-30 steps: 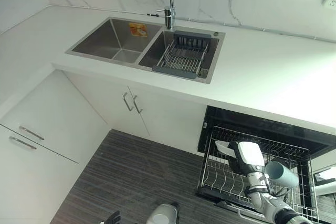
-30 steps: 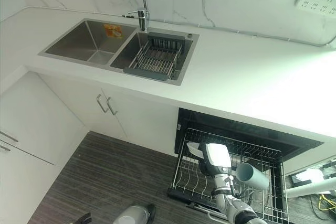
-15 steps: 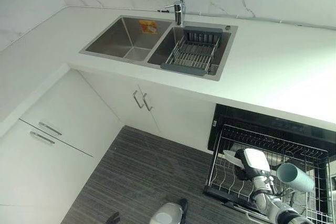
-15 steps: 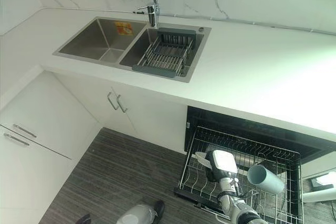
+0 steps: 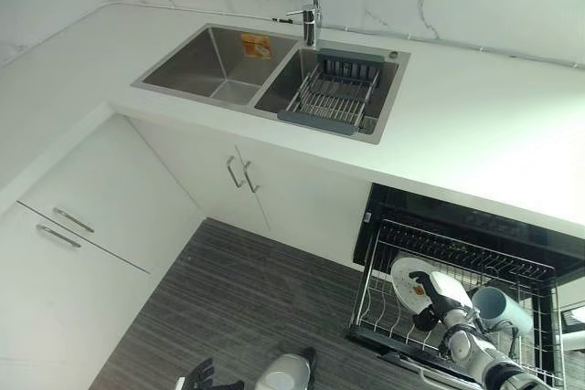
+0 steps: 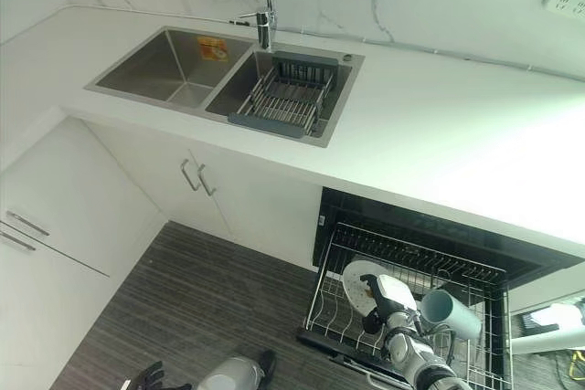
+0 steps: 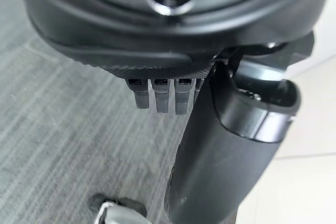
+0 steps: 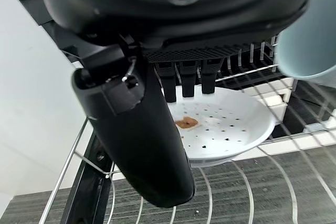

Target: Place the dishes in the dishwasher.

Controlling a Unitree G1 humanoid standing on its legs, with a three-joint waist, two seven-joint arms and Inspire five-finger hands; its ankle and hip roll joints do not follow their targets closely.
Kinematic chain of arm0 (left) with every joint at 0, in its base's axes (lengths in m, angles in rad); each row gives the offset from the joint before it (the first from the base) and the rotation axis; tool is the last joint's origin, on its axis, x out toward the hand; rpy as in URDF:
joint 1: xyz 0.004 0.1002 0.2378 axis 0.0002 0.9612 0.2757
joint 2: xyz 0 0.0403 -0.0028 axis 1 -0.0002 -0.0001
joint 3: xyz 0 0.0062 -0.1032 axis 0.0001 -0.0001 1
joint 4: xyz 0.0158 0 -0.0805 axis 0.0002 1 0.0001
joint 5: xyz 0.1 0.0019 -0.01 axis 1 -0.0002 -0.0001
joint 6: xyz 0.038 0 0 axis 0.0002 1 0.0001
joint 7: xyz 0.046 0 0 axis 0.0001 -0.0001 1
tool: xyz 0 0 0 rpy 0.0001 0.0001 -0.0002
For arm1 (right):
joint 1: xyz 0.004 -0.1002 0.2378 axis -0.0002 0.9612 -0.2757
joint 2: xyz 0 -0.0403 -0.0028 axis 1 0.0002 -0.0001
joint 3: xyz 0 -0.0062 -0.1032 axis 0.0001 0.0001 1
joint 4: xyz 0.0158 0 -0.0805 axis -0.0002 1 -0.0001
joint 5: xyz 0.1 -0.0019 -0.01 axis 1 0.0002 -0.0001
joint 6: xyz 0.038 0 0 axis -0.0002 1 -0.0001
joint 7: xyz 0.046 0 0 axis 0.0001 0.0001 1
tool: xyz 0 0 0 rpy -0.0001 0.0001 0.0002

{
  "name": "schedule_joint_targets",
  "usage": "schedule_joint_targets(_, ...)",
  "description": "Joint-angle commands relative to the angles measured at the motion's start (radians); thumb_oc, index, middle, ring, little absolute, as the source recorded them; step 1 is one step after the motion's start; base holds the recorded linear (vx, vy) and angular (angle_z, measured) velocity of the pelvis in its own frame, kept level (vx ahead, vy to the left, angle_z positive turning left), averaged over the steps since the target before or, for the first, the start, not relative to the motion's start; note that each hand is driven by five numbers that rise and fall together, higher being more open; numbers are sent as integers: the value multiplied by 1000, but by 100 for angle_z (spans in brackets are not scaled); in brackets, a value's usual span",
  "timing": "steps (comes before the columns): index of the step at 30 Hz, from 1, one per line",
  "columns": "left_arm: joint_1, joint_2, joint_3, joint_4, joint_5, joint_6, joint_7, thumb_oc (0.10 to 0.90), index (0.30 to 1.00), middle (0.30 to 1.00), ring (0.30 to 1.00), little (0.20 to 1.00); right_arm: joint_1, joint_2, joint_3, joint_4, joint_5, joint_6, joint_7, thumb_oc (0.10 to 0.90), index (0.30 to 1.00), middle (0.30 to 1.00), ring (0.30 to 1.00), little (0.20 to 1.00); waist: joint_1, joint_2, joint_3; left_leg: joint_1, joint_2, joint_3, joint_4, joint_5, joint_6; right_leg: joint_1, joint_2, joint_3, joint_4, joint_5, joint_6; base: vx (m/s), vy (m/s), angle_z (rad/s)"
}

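Right wrist view: right hand point(image 8: 157, 103) hangs over the dishwasher rack point(image 5: 457, 308) with fingers point(image 8: 182, 80) straight and thumb extended, holding nothing. White plate point(image 8: 226, 129) sits in the rack just past the fingertips, apart from them, with a small brown spot on its face. Pale blue cup point(image 5: 501, 308) lies in the rack beside the plate. Left hand point(image 7: 173, 93) hangs above the floor point(image 7: 63, 129), fingers relaxed and empty.

My right hand point(image 8: 157, 51) over the dishwasher's wire rack point(image 8: 220, 192), fingers apparently straight and clear of the white speckled plate point(image 8: 231, 129) in the rack, a brown smear on the plate, pale blue cup point(image 8: 310, 40) beside it
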Motion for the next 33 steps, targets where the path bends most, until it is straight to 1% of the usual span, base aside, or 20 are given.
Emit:
schedule_joint_targets(1, 4, 67, -31, -30, 2, -10, -5, 800, 900, 900, 900, 900, -105, -68, -36, -46, 130, 15, 50, 800, 900, 900, 900, 900, 1, 23, -32, -45, 65, 78, 79, -76, -79, -4, 16, 46, 71, -113, 1, 16, -21, -8)
schedule_joint_targets(3, -7, 75, -26, -35, 0, 10, -9, 800, 900, 900, 900, 900, -117, -69, -56, -54, 220, 65, 125, 800, 900, 900, 900, 900, -10, 11, -30, -38, 70, 86, 79, -81, -75, -7, 24, 60, 71, -113, -3, 17, -11, -15)
schedule_joint_targets(5, -23, 80, -23, -40, 3, 25, -13, 800, 900, 900, 900, 900, -137, -73, -73, -74, 243, 56, 162, 800, 900, 900, 900, 900, -21, 5, -27, -48, 72, 97, 79, -61, -62, -24, 25, 58, 71, -87, -12, -85, 37, -16)
schedule_joint_targets(6, -25, 80, -23, -39, 3, 26, -14, 800, 900, 900, 900, 900, -139, -74, -74, -77, 247, 58, 165, 800, 900, 900, 900, 900, -23, 4, -27, -50, 72, 97, 79, -61, -62, -26, 25, 59, 71, -86, -12, -96, 33, -15)
schedule_joint_targets(8, -37, 83, -17, -39, 8, 34, -15, 800, 900, 900, 900, 900, -145, -83, -89, -128, 314, 81, 210, 800, 900, 900, 900, 900, -34, -6, -25, -46, 75, 103, 79, -65, -59, -33, 31, 74, 71, -83, -12, -12, -2, -13)
schedule_joint_targets(10, -48, 81, -9, -37, 12, 45, -15, 800, 900, 900, 900, 900, -144, -83, -111, -175, 411, 123, 256, 800, 900, 900, 900, 900, -47, -14, -25, -40, 78, 109, 79, -70, -56, -38, 37, 87, 71, -81, -13, -1, 3, -23)
schedule_joint_targets(12, -62, 81, 0, -32, 19, 58, -12, 800, 900, 900, 900, 900, -136, -77, -160, -216, 535, 154, 345, 800, 900, 900, 900, 900, -63, -25, -25, -31, 80, 119, 79, -79, -52, -44, 44, 108, 71, -79, -13, 8, 14, -24)
schedule_joint_targets(13, -63, 81, 0, -31, 21, 60, -12, 800, 900, 900, 900, 900, -135, -75, -167, -223, 562, 159, 360, 800, 900, 900, 900, 900, -65, -27, -25, -29, 81, 121, 79, -80, -51, -45, 45, 112, 71, -79, -13, 10, 21, -24)
schedule_joint_targets(15, -68, 78, 7, -26, 29, 69, -2, 800, 900, 900, 900, 900, -122, -67, -205, -284, 647, 199, 429, 800, 900, 900, 900, 900, -79, -37, -24, -20, 84, 132, 79, -89, -48, -49, 51, 130, 71, -78, -13, 9, 15, -20)
schedule_joint_targets(16, -69, 78, 7, -26, 33, 70, -3, 800, 900, 900, 900, 900, -121, -66, -208, -289, 661, 208, 436, 800, 900, 900, 900, 900, -80, -38, -24, -19, 84, 133, 79, -89, -48, -49, 51, 131, 71, -78, -13, 3, 10, -11)
schedule_joint_targets(17, -76, 80, 14, -15, 40, 77, 1, 800, 900, 900, 900, 900, -109, -63, -228, -335, 691, 296, 506, 800, 900, 900, 900, 900, -91, -47, -24, -13, 88, 143, 79, -96, -46, -53, 55, 143, 71, -78, -12, 0, 7, -10)
schedule_joint_targets(19, -79, 84, 28, -5, 51, 83, 1, 800, 900, 900, 900, 900, -88, -67, -234, -395, 730, 313, 591, 800, 900, 900, 900, 900, -105, -57, -25, -7, 90, 153, 79, -101, -45, -56, 59, 154, 71, -76, -10, 12, -3, -26)
schedule_joint_targets(20, -83, 92, 42, -4, 68, 98, -3, 800, 900, 900, 900, 900, -58, -60, -259, -498, 909, 379, 647, 800, 900, 900, 900, 900, -120, -68, -27, 1, 94, 165, 79, -107, -45, -60, 63, 166, 71, -74, -8, 24, -15, -36)
schedule_joint_targets(23, -75, 88, 52, 0, 89, 96, -7, 800, 900, 900, 900, 900, -2, -12, -312, -580, 1053, 415, 694, 800, 900, 900, 900, 900, -143, -74, -37, 11, 99, 183, 79, -118, -42, -66, 69, 184, 71, -75, -6, 24, -2, -26)
schedule_joint_targets(24, -65, 82, 57, -7, 93, 94, -7, 800, 900, 900, 900, 900, 28, 20, -342, -627, 1043, 364, 650, 800, 900, 900, 900, 900, -160, -72, -40, 16, 103, 193, 79, -123, -39, -70, 74, 198, 71, -77, -5, 10, 22, -27)
schedule_joint_targets(25, -58, 76, 62, -11, 92, 92, -5, 800, 900, 900, 900, 900, 46, 34, -360, -663, 1053, 347, 642, 800, 900, 900, 900, 900, -171, -71, -42, 19, 105, 200, 79, -125, -39, -72, 76, 207, 71, -76, -4, 1, 27, -32)
schedule_joint_targets(27, -48, 63, 72, -17, 86, 89, 2, 800, 900, 900, 900, 900, 96, 80, -392, -775, 1078, 337, 622, 800, 900, 900, 900, 900, -200, -71, -45, 23, 109, 212, 79, -129, -34, -82, 84, 231, 71, -75, -3, -9, 24, -45)
schedule_joint_targets(28, -50, 52, 86, -11, 74, 91, 2, 800, 900, 900, 900, 900, 171, 125, -408, -893, 1184, 345, 655, 800, 900, 900, 900, 900, -239, -71, -53, 22, 116, 232, 79, -128, -30, -99, 91, 260, 71, -70, -3, -17, 17, -46)
schedule_joint_targets(30, -49, 46, 89, -7, 78, 87, 0, 800, 900, 900, 900, 900, 203, 150, -421, -918, 1212, 339, 644, 800, 900, 900, 900, 900, -257, -70, -56, 30, 121, 245, 79, -136, -29, -101, 97, 277, 71, -74, -1, -5, 4, -43)
schedule_joint_targets(33, -46, 38, 86, -5, 63, 81, 4, 800, 900, 900, 900, 900, 245, 173, -455, -951, 1264, 308, 646, 800, 900, 900, 900, 900, -288, -70, -61, 33, 130, 266, 79, -137, -25, -113, 103, 296, 71, -71, -1, -6, -3, -35)
